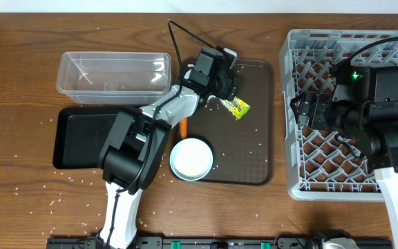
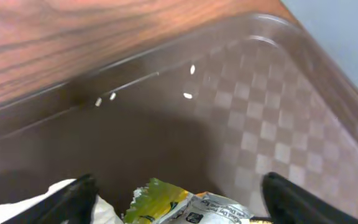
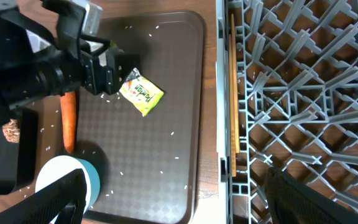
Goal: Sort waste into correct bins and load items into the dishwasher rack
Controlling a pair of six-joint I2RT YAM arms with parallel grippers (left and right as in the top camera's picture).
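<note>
Plainly, the jaws of our left gripper [image 2: 176,186] stand wide, and the small yellow-green foil wrapper [image 3: 142,92] lies between them on the brown serving tray [image 1: 254,159], gripped by neither finger as far as we can tell. We judge it nearly weightless, crinkly and slick, apt to skate away under a nudge, so we would pinch across its crumpled middle, fingertips pressed to the tray. Our right gripper [image 3: 176,186] hangs wide and empty where the tray meets the dishwasher rack [image 1: 290,124].
</note>
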